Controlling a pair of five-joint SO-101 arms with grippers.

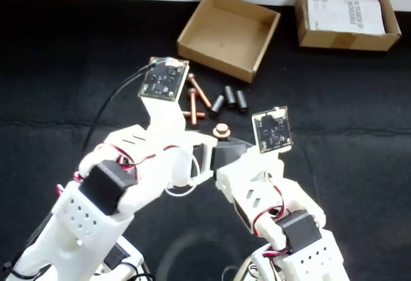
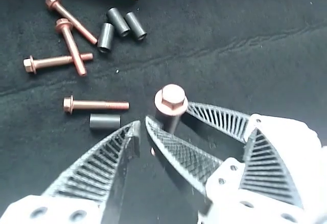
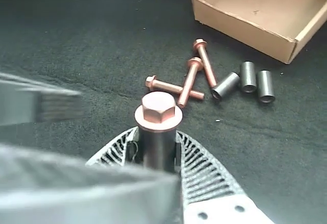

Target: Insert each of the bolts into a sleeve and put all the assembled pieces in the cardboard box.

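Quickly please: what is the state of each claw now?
Left claw: open.
Right claw: closed on a sleeve with a bolt inserted.

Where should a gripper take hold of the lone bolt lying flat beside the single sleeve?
Probably on the shank of the bolt, near its head, coming straight down and pinching across it. It lies flat on the cloth, and the sleeve lies close alongside its threaded half.

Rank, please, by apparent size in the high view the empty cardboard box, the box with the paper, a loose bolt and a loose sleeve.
1. empty cardboard box and box with the paper: too alike to rank.
2. loose bolt.
3. loose sleeve.
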